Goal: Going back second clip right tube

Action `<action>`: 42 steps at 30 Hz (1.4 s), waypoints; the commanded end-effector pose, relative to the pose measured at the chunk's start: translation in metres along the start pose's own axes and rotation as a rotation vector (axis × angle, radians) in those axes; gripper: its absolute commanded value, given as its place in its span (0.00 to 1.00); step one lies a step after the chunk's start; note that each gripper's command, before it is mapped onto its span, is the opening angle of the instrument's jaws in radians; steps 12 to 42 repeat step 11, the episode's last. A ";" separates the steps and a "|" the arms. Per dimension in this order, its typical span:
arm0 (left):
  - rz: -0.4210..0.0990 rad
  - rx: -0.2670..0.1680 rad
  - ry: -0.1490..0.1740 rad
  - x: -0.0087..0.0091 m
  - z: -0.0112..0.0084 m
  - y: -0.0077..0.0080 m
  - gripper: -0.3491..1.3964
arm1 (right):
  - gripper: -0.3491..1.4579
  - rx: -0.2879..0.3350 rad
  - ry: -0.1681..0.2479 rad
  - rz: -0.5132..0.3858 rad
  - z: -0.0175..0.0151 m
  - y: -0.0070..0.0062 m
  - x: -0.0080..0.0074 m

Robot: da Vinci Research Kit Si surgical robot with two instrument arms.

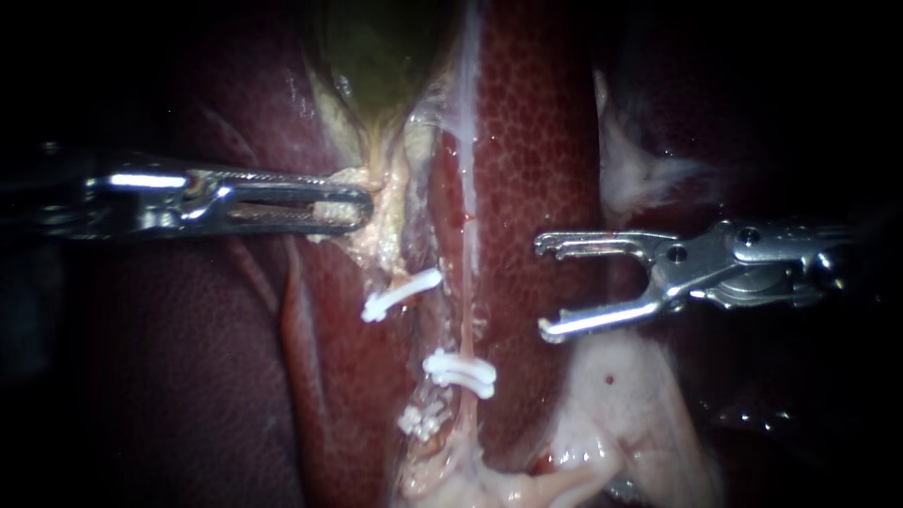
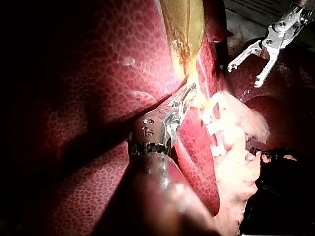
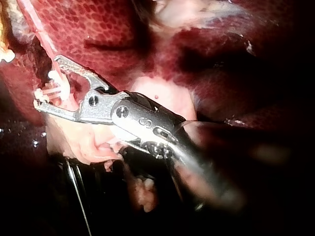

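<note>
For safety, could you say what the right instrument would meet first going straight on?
Likely the right tube, just above its clip; depth is unclear, so the right instrument may touch liver first.

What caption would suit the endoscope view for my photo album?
The left instrument grips tissue below the gallbladder; open right instrument sits beside a clipped tube.

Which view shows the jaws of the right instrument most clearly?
The endoscope view: the right instrument lies side-on, both jaws open and empty. The right wrist view shows them obliquely, from behind; the left wrist view shows them open too, but small and distant.
</note>
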 end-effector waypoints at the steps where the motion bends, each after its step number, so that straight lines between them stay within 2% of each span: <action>1: -0.001 -0.001 0.000 0.0000 0.0000 0.0000 0.11 | 0.52 0.000 0.000 0.000 0.0000 0.0000 0.0000; 42: 0.000 0.003 0.001 0.0000 0.0001 0.0000 0.11 | 0.52 0.000 0.000 0.000 0.0001 0.0000 0.0001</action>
